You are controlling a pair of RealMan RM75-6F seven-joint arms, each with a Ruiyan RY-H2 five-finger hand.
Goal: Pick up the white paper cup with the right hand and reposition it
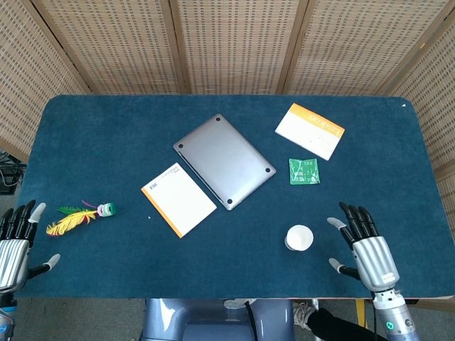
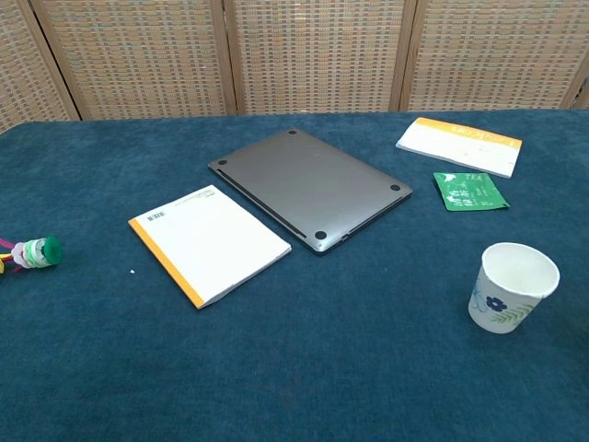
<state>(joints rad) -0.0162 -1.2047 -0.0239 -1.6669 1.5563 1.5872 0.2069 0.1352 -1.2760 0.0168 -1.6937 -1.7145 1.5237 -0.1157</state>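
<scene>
a: where's the white paper cup (image 1: 299,238)?
b: upright near the desk's (image 1: 106,142) front edge, toward the right corner, front of the green tea packet (image 1: 304,171).
a: and the right hand (image 1: 366,250)?
b: just beside the cup on its right, apart from it, fingers spread wide, holding nothing.
a: left hand (image 1: 14,245)?
b: at the front left corner, fingers spread, empty, near the feather toy (image 1: 77,217).

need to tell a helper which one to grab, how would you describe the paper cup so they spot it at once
Start at the grey laptop lying closed in the middle of the blue table, then look toward the near right edge. The white paper cup stands upright and apart from everything, just left of the right hand. It is the only round, standing thing, with a small blue flower print on its side.
</scene>
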